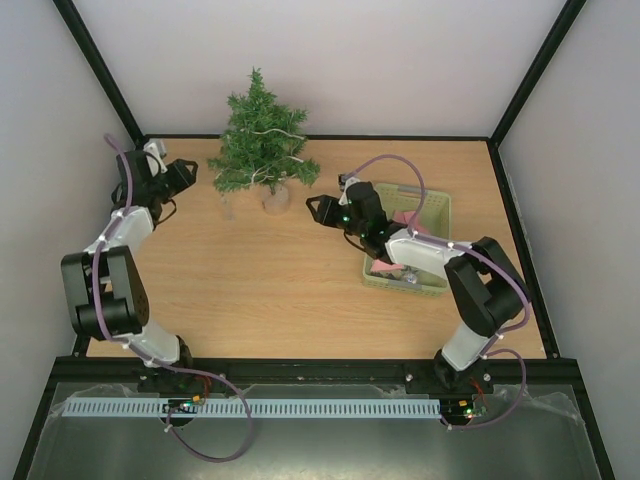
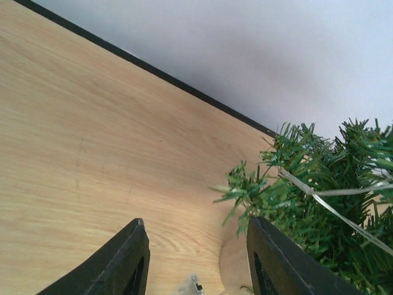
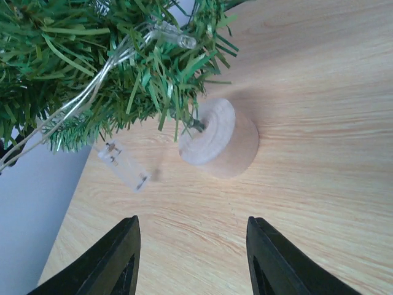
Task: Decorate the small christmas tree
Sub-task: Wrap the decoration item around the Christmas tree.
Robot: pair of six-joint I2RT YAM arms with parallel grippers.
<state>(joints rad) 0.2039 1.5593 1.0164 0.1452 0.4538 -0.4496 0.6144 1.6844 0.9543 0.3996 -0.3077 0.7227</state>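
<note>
Top external view: pale green basket [image 1: 372, 277] sits on the right of the table [image 1: 250, 290], beneath the right arm. Right gripper [image 1: 314, 210], fingers spread and empty, hovers just right of the small christmas tree [image 1: 262, 140]. Left gripper [image 1: 196, 175], likewise spread and empty, is just left of it. Tree stands upright on a round wooden base [image 1: 276, 198] near the far edge, with a clear light string [image 3: 110, 67] through its branches

Worktop [image 1: 250, 290]: light wood-grain board under even, diffuse light, with soft shadows only. Plain pale walls [image 1: 330, 60] enclose it at the back and both sides. Black frame bars [image 1: 100, 70] rise at the rear corners. A white slotted strip [image 1: 250, 408] runs along the near edge.
</note>
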